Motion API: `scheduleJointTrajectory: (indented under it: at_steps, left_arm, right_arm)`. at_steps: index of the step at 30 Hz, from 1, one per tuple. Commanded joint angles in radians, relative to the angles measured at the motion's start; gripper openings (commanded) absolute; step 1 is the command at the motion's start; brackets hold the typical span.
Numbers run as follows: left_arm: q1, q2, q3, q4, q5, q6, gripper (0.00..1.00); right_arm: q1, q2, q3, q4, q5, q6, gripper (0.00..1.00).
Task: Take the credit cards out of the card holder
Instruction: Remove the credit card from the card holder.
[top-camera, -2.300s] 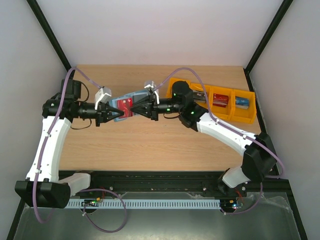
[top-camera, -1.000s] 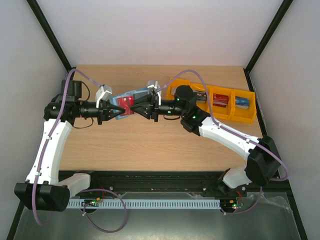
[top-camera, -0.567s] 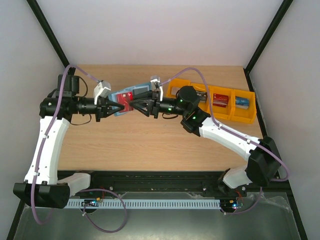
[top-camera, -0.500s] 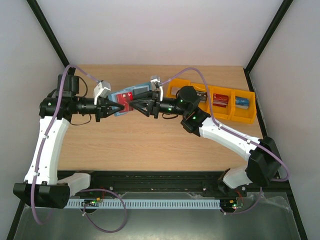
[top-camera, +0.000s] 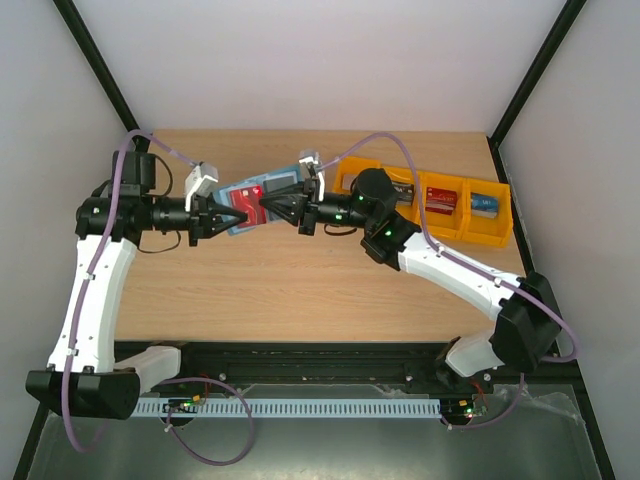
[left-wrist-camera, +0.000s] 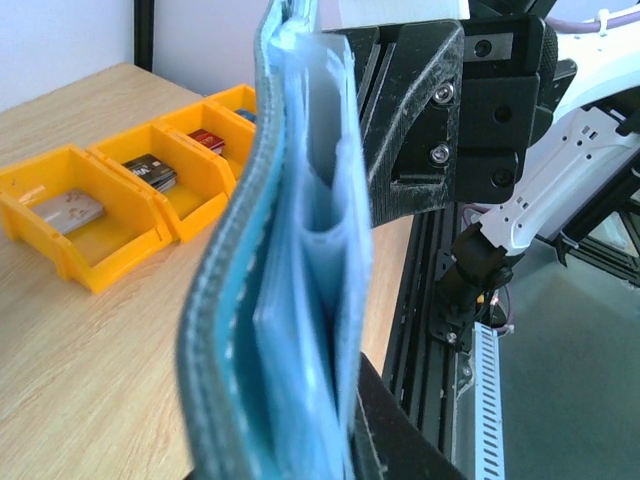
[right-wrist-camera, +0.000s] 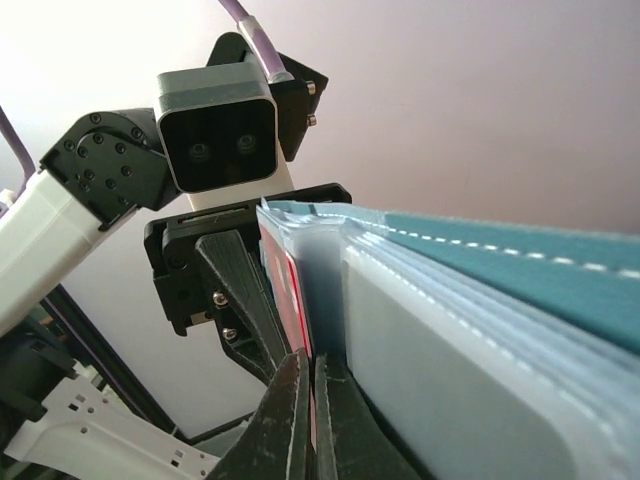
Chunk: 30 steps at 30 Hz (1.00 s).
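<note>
- Movement over the last 2 seconds: both arms have carried the card holder (top-camera: 262, 190) a little higher above the table (top-camera: 300, 290); the red card (right-wrist-camera: 290, 290) sits in its pocket yet, so I judge the pull barely begun.
- Left gripper (top-camera: 232, 213) reaches in level from the left, clamped on the holder's near end; the holder hangs above the table, pockets toward the other arm.
- Right gripper (right-wrist-camera: 312, 400) meets it nose to nose; its 2 fingers (right-wrist-camera: 285, 420) are pinched onto the red card's edge.
</note>
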<state>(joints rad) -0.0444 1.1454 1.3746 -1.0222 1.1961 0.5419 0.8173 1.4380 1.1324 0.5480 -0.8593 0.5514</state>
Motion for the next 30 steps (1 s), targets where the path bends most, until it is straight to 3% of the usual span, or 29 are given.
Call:
scheduleJointTrajectory:
  at_steps: [1,6,24,26,30]
  left_arm:
    - [-0.002,0.015,0.0,0.023,0.049,0.008,0.14]
    - [0.013,0.014,-0.013,0.022,0.088,0.012,0.19]
    - [0.034,0.008,-0.02,-0.015,0.149,0.06,0.21]
    - [0.035,0.007,-0.022,-0.015,0.149,0.061,0.2]
    - [0.037,0.005,-0.028,-0.015,0.15,0.064,0.07]
  right_arm:
    - [0.056,-0.041,0.038,-0.059,-0.054,-0.08,0.02]
    - [0.024,-0.07,0.019,-0.087,-0.02,-0.08,0.02]
    - [-0.028,-0.099,0.01,-0.173,-0.008,-0.146,0.02]
    - [-0.038,-0.104,0.009,-0.19,-0.005,-0.161,0.02]
    - [-0.045,-0.108,0.007,-0.221,-0.019,-0.181,0.02]
